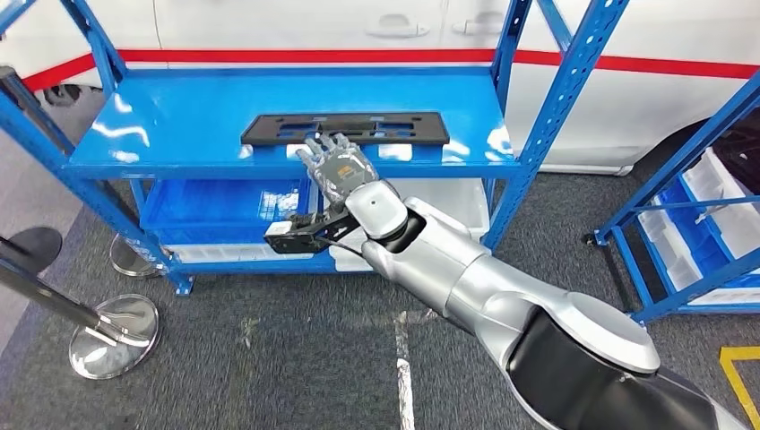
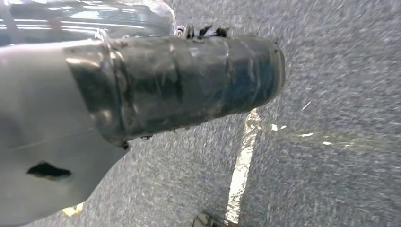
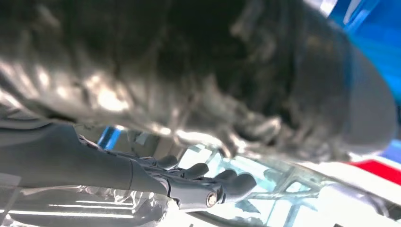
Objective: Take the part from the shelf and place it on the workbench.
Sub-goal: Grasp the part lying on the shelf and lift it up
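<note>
The part [image 1: 345, 128] is a long flat black plate lying on the top level of the blue shelf [image 1: 179, 125]. My right hand [image 1: 336, 166] reaches in from the lower right, back of the hand up. Its fingers [image 1: 324, 143] are stretched out and spread, their tips over the plate's near edge. I cannot tell whether they touch it. In the right wrist view the dark fingers [image 3: 208, 179] lie straight with nothing gripped among them. The left wrist view looks down at the grey floor past my left hand's ribbed cover [image 2: 189, 85], which hides how the fingers lie.
Blue shelf posts [image 1: 560, 98] stand on either side of my arm. A blue bin [image 1: 215, 210] sits on the lower level. Two stanchion bases [image 1: 112, 331] stand at the left, and a second blue rack [image 1: 690, 224] with bins at the right. A white car [image 1: 358, 27] is behind.
</note>
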